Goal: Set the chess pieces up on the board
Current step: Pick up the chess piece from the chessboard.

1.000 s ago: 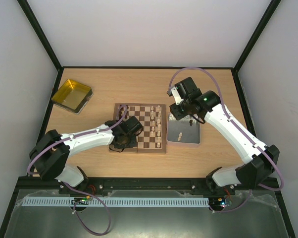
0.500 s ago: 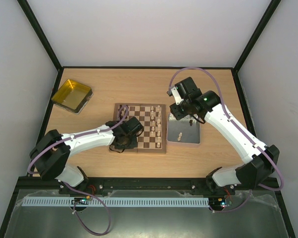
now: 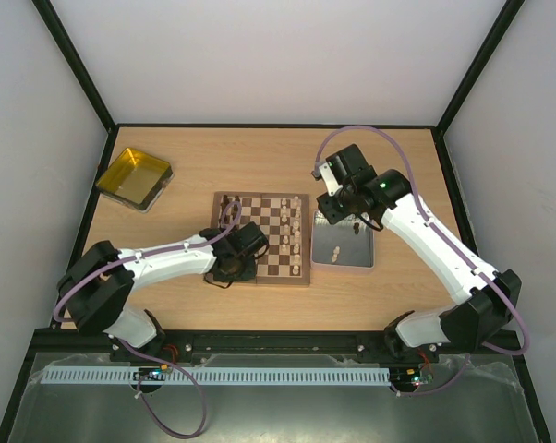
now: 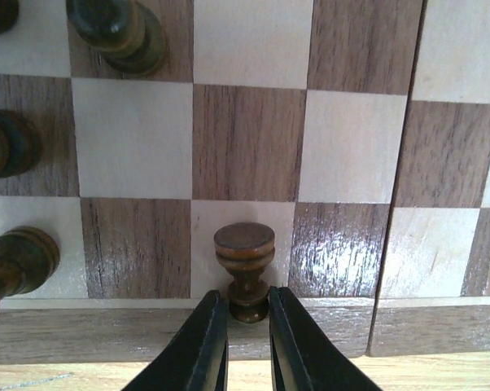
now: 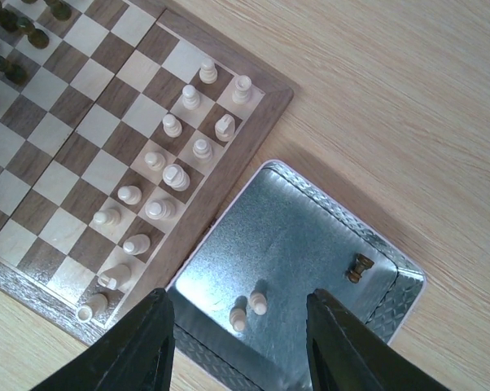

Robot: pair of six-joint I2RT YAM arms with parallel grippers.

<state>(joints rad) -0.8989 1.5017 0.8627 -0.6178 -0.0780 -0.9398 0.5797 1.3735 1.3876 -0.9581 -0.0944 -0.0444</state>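
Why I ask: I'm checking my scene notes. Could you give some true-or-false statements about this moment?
1. The left pincer is shut on a dark chessman. True.
2. The grey metal tray holds only dark pieces. False: it holds two pale chessmen and one brown chessman.
3. The right pincer is open above that tray. True.
4. The pale rows stand along the chessboard edge farthest from the tray. False: they line the edge beside it.
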